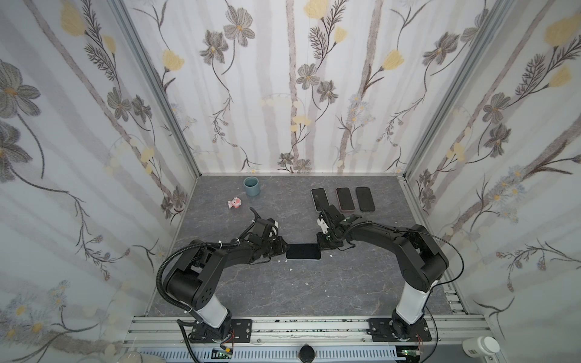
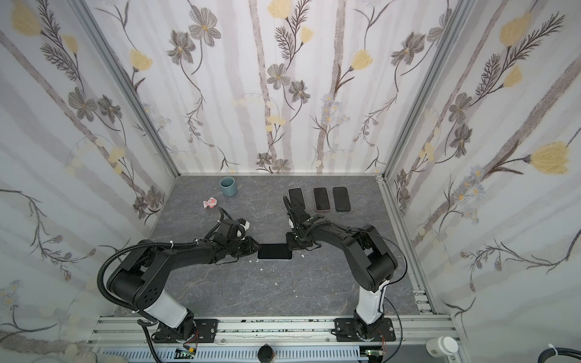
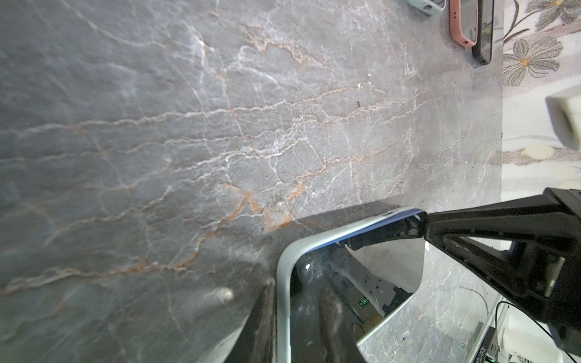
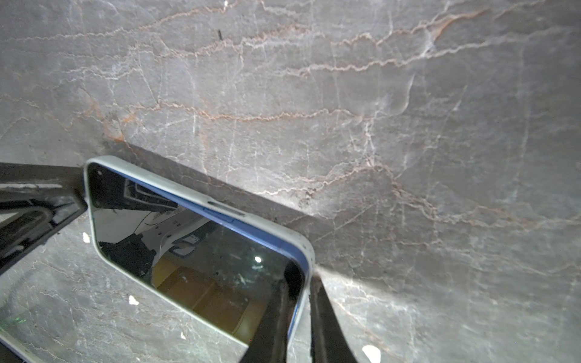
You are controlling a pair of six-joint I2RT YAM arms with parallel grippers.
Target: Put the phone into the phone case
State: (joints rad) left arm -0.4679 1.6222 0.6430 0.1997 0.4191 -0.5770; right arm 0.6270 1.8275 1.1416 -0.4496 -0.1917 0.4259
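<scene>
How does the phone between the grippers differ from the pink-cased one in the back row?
The centre phone sits in a pale grey case, the pink-cased phone in pink. The centre phone lies crosswise, the pink-cased phone points at the back wall. The left gripper and right gripper straddle the centre phone's short ends; the pink-cased phone lies untouched. Both face screen-up, dark.

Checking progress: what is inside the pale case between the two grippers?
A phone lies screen-up in the pale case, its blue side showing above the rim on one long edge. The case's inner floor is hidden under the phone.
</scene>
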